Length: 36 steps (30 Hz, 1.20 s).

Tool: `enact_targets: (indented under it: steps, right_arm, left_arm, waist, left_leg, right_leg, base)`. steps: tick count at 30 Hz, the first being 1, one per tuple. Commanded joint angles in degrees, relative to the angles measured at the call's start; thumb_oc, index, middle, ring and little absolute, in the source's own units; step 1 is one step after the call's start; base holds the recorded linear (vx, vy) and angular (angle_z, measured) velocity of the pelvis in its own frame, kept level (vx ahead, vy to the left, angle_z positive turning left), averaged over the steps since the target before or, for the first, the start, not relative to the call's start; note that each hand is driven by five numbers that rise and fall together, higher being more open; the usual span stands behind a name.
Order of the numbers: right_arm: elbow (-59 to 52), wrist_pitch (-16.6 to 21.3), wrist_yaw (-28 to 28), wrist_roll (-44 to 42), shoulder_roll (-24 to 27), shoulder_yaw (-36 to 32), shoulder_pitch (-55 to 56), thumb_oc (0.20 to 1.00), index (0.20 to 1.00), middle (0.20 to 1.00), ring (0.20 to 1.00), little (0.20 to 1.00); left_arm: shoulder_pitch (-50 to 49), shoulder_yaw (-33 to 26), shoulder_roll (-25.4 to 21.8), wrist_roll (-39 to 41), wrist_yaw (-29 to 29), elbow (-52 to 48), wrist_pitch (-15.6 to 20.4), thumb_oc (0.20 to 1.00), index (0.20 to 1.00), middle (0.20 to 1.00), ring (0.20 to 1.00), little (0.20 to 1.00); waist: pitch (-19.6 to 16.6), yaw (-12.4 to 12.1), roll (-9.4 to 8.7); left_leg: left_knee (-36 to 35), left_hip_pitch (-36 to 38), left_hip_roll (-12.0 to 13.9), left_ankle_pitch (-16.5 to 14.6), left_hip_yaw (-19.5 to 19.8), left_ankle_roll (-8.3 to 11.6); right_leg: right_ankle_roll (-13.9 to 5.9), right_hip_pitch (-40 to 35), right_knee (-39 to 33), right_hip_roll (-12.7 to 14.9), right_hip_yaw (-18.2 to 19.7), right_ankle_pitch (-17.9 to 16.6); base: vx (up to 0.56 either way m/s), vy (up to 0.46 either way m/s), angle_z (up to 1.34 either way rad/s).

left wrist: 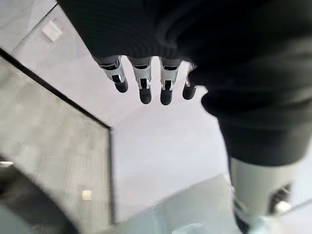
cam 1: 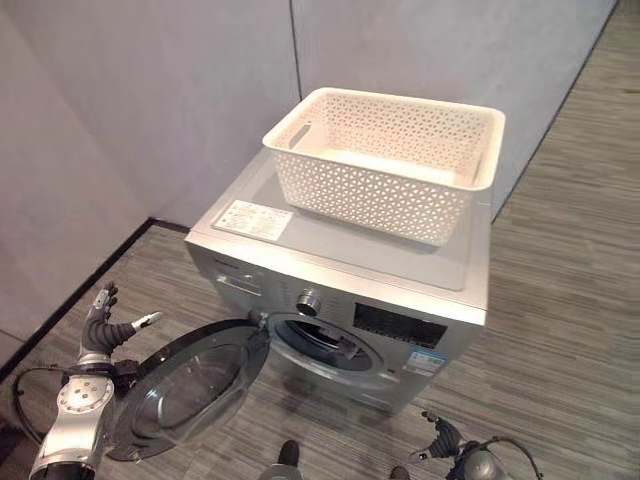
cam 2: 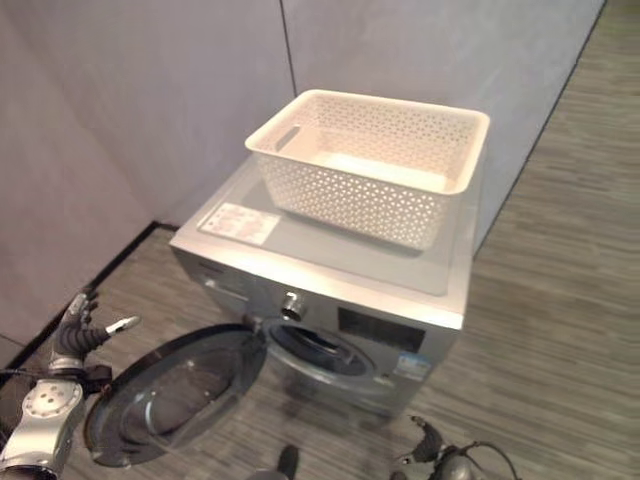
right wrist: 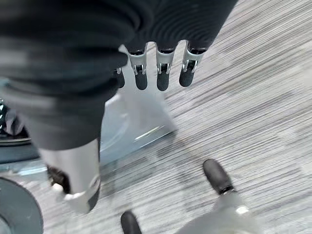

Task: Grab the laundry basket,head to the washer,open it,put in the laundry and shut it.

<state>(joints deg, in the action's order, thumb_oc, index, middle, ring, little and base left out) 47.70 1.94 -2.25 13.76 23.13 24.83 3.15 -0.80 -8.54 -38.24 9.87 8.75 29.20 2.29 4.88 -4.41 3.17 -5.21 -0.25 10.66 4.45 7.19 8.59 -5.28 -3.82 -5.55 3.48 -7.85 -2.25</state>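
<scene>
Sitting atop the washer (cam 1: 340, 255), door (cam 1: 190, 385) swung open, is the laundry basket (cam 1: 385, 160); left robot hand (cam 1: 100, 325) and right robot hand (cam 1: 443, 437) are open, empty.

The washer (cam 1: 340, 290) drum's inside is dark; basket (cam 1: 385, 160) floor partly hidden by its walls

Right hand (right wrist: 161, 58): fingers straight, holding nothing, above striped floor (right wrist: 253, 112); washer (right wrist: 131, 119) corner nearby.

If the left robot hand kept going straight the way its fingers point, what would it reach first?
Probably the grey wall beyond the left robot hand; nothing shows between its straight fingers and the wall, though depth is unclear.
</scene>
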Motion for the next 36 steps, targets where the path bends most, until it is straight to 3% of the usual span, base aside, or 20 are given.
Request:
enact_targets:
  steps: [1, 4, 6, 7, 9, 11, 14, 16, 17, 20, 24, 29, 36]
  right_arm:
    - [-6.24, 0.42, 0.31, -3.28, 1.25, -1.38, -1.98, 1.000, 1.000, 1.000, 1.000, 1.000]
    - [-7.29, 0.89, -0.02, -4.68, 2.45, -0.99, -2.88, 1.000, 1.000, 1.000, 1.000, 1.000]
    - [-8.58, 2.07, 0.19, -4.60, 4.79, 0.71, -3.94, 1.000, 1.000, 1.000, 1.000, 1.000]
    - [-8.60, 2.07, 0.21, -4.61, 4.79, 0.56, -3.94, 1.000, 1.000, 1.000, 1.000, 1.000]
    - [-10.02, 2.11, -0.24, -4.48, 7.22, 0.58, -3.93, 1.000, 1.000, 1.000, 1.000, 1.000]
    - [-10.04, 1.68, -0.43, -4.75, 7.99, 0.28, -2.99, 1.000, 1.000, 1.000, 1.000, 1.000]
    - [-9.57, 1.24, -0.81, -5.73, 9.49, -1.38, -1.57, 1.000, 1.000, 1.000, 1.000, 1.000]
    - [-11.23, 1.25, -0.41, -6.00, 9.93, -3.03, 0.99, 1.000, 1.000, 1.000, 1.000, 1.000]
    - [-11.28, 1.23, -0.40, -6.00, 9.97, -3.09, 1.06, 1.000, 1.000, 1.000, 1.000, 1.000]
    - [-14.79, 1.14, -0.33, -4.55, 11.49, -5.88, 4.28, 1.000, 1.000, 1.000, 1.000, 1.000]
    - [-16.86, 2.23, 0.00, -3.99, 11.85, -6.30, 5.32, 1.000, 1.000, 1.000, 1.000, 1.000]
    - [-18.83, 3.44, 0.19, -3.54, 13.29, -6.75, 5.40, 1.000, 1.000, 1.000, 1.000, 1.000]
    - [-17.96, 2.34, 1.02, -3.12, 15.58, -8.73, 3.63, 1.000, 1.000, 1.000, 1.000, 1.000]
  left_arm:
    - [4.55, 0.79, -6.12, -4.10, 2.91, 0.98, -0.27, 1.000, 1.000, 1.000, 1.000, 1.000]
    - [8.59, 2.66, -7.39, -3.82, 3.39, 4.65, -0.70, 1.000, 1.000, 1.000, 1.000, 1.000]
    - [14.96, 5.39, -9.48, -4.79, 4.55, 10.89, -1.31, 1.000, 1.000, 1.000, 1.000, 1.000]
    - [15.36, 5.68, -9.50, -4.74, 4.58, 11.18, -1.20, 1.000, 1.000, 1.000, 1.000, 1.000]
    - [21.77, 8.75, -9.64, -6.00, 5.87, 13.85, -1.63, 1.000, 1.000, 1.000, 1.000, 1.000]
    - [24.39, 9.81, -10.43, -6.73, 6.25, 15.20, -2.30, 1.000, 1.000, 1.000, 1.000, 1.000]
    - [27.82, 11.29, -11.14, -7.75, 7.30, 19.50, -2.76, 1.000, 1.000, 1.000, 1.000, 1.000]
    - [28.13, 11.83, -10.57, -8.51, 7.06, 21.77, -3.13, 1.000, 1.000, 1.000, 1.000, 1.000]
    - [28.17, 11.88, -10.52, -8.51, 7.07, 21.80, -3.11, 1.000, 1.000, 1.000, 1.000, 1.000]
    - [33.45, 15.50, -10.27, -10.29, 6.46, 28.21, -2.80, 1.000, 1.000, 1.000, 1.000, 1.000]
    - [35.32, 18.37, -8.69, -11.93, 5.21, 35.13, -2.21, 1.000, 1.000, 1.000, 1.000, 1.000]
    - [35.69, 16.69, -8.11, -14.02, 5.82, 42.04, -3.77, 1.000, 1.000, 1.000, 1.000, 1.000]
    - [30.51, 11.43, -6.12, -10.44, -1.03, 49.85, -5.20, 1.000, 1.000, 1.000, 1.000, 1.000]
  waist:
    - [3.55, 1.03, -1.82]
    - [5.31, 1.57, -2.05]
    - [6.58, 3.02, -2.75]
    - [6.26, 3.04, -2.71]
    - [7.10, 4.49, -4.07]
    - [7.07, 5.48, -5.53]
    - [7.50, 7.69, -7.04]
    - [6.71, 9.40, -5.97]
    - [6.84, 9.23, -5.94]
    - [6.47, 12.32, -3.94]
    - [5.94, 13.06, -3.72]
    - [5.31, 13.54, -4.34]
    - [4.20, 13.83, -4.26]
  left_leg:
    - [0.21, -3.30, 1.66, 4.45, 0.82, 0.06]
    - [0.21, -5.28, 2.52, 6.72, 1.52, 0.51]
    - [0.21, -11.27, 3.03, 9.89, 1.41, 1.60]
    - [0.21, -11.76, 3.01, 9.99, 1.59, 1.60]
    - [0.21, -13.72, 3.77, 10.22, -5.10, 0.43]
    - [0.96, -10.76, 5.12, 10.30, -7.66, -0.25]
    - [13.20, -6.56, 5.79, 5.10, -8.17, -1.35]
    - [10.55, -0.99, 6.39, 2.20, -13.11, -1.62]
    - [10.37, -0.66, 6.41, 2.23, -13.29, -1.62]
    - [2.84, 4.21, 6.12, -0.49, -22.20, -0.56]
    - [0.34, 6.24, 3.10, -3.98, -22.60, -1.22]
    - [0.21, 6.99, 2.49, -5.15, -22.98, -1.07]
    - [0.21, 7.62, 2.88, -5.55, -23.63, -0.75]
  right_leg:
    - [0.73, 0.47, 12.43, -0.02, 0.89, 12.43]
    - [2.02, 2.96, 14.29, -2.33, 0.71, 13.56]
    - [2.72, 7.24, 13.53, -4.38, -0.66, 12.79]
    - [2.72, 7.67, 13.59, -4.38, -0.82, 12.79]
    - [2.39, 10.43, 13.11, -2.63, -2.02, 11.46]
    - [2.22, 12.15, 11.87, -1.53, -1.91, 9.38]
    - [1.52, 14.20, 10.59, 0.35, -0.83, 5.59]
    - [0.71, 14.16, 10.75, 0.71, -1.21, 5.06]
    - [0.71, 14.01, 10.73, 0.66, -1.09, 5.07]
    - [-1.24, 15.74, 13.49, 2.18, -1.06, 4.43]
    - [-3.26, 15.32, 12.42, 4.70, -0.49, 2.11]
    - [-4.16, 15.01, 10.89, 5.40, -0.05, 0.56]
    - [-4.65, 14.93, 9.87, 5.11, 0.45, -0.27]
  base:
    - [-0.22, -0.203, -0.05]
    - [-0.17, -0.154, -0.01]
    - [-0.30, -0.190, 0.07]
    - [-0.32, -0.130, 0.18]
    - [-0.25, -0.013, 0.44]
    - [-0.18, 0.008, 0.55]
    - [-0.12, 0.125, 0.28]
    - [0.04, 0.168, -0.08]
    - [0.04, 0.185, 0.08]
    - [-0.02, 0.304, 0.25]
    - [0.00, 0.192, 0.10]
    - [0.02, 0.059, -0.10]
    - [0.03, 0.019, -0.08]
